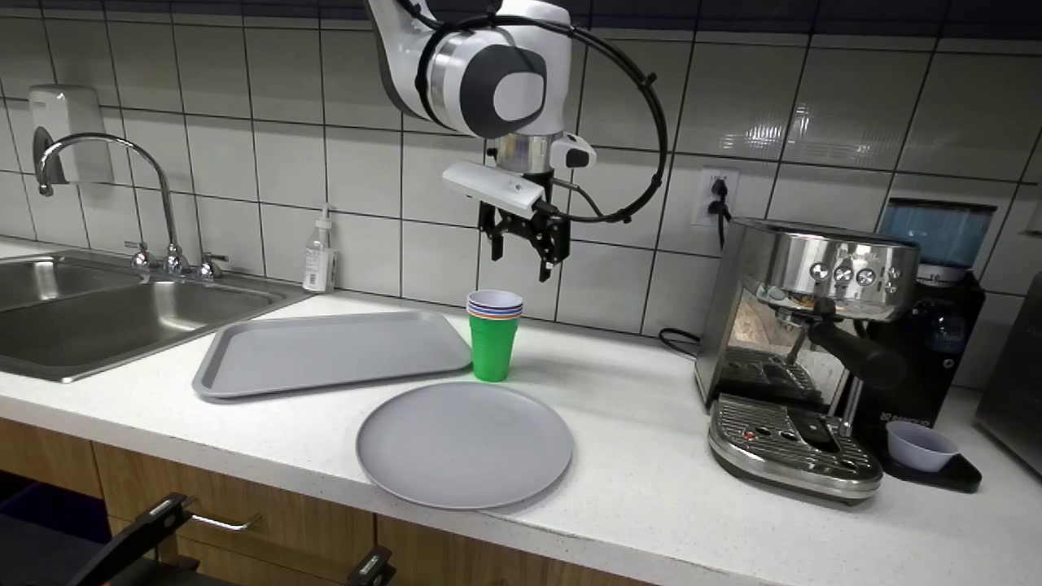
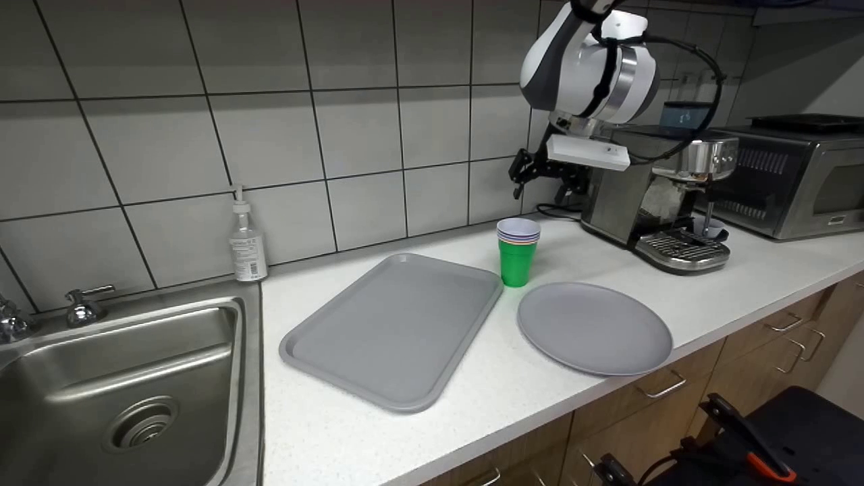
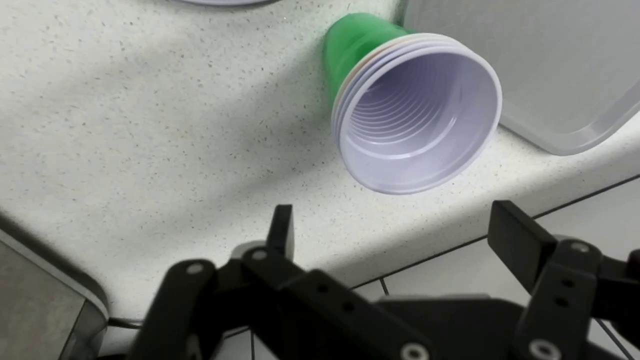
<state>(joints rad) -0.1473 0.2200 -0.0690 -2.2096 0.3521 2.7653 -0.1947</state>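
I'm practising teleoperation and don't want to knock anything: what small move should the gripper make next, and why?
Probably ease the open gripper away from the tiled wall toward the cup stack, without lowering yet: in the wrist view the stack shows past the fingertips rather than between them, and in both exterior views the gripper hangs higher, apart from it.
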